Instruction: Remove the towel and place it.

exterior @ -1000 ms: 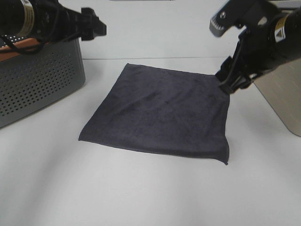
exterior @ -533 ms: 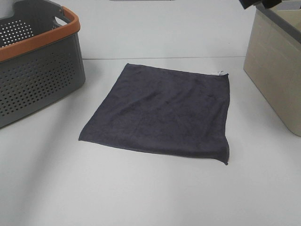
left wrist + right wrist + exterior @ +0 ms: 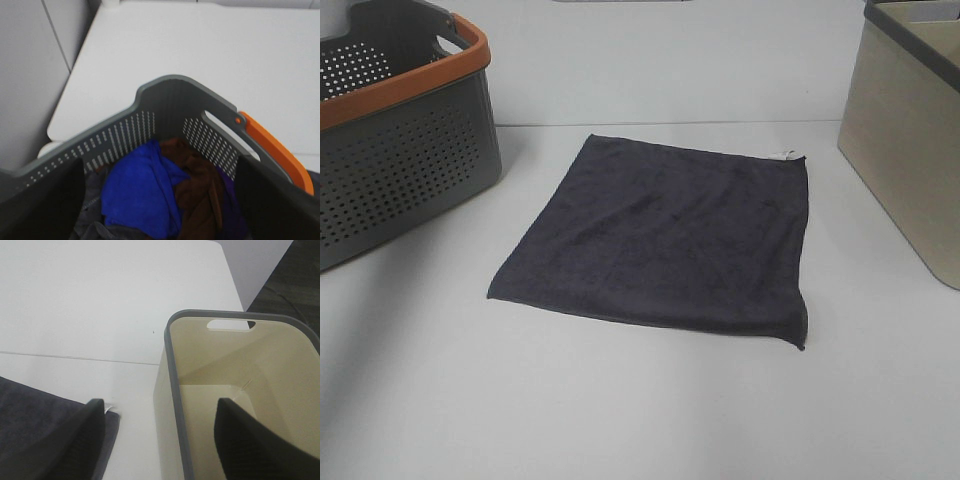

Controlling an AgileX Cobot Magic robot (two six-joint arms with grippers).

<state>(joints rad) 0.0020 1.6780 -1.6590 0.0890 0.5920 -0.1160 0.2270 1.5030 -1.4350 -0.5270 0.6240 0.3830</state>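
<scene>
The dark charcoal-purple towel (image 3: 665,240) lies flat on the white table, in the middle of the exterior view, with its small white tag (image 3: 787,154) at the far right corner. Neither gripper shows in the exterior view. My left gripper (image 3: 157,172) is open and empty, above the grey basket (image 3: 165,97). My right gripper (image 3: 161,405) is open and empty, above the rim of the beige bin (image 3: 172,390). A corner of the towel (image 3: 35,410) with the tag (image 3: 107,409) shows by its left finger (image 3: 75,440).
The grey perforated basket with an orange rim (image 3: 405,150) stands at the left and holds blue (image 3: 137,192), brown (image 3: 197,185) and purple cloths. The beige bin with a grey rim (image 3: 905,140) stands at the right; its inside looks empty.
Both arms have lifted out of the exterior view. The right gripper has left the towel's far right corner. The towel has not moved.
</scene>
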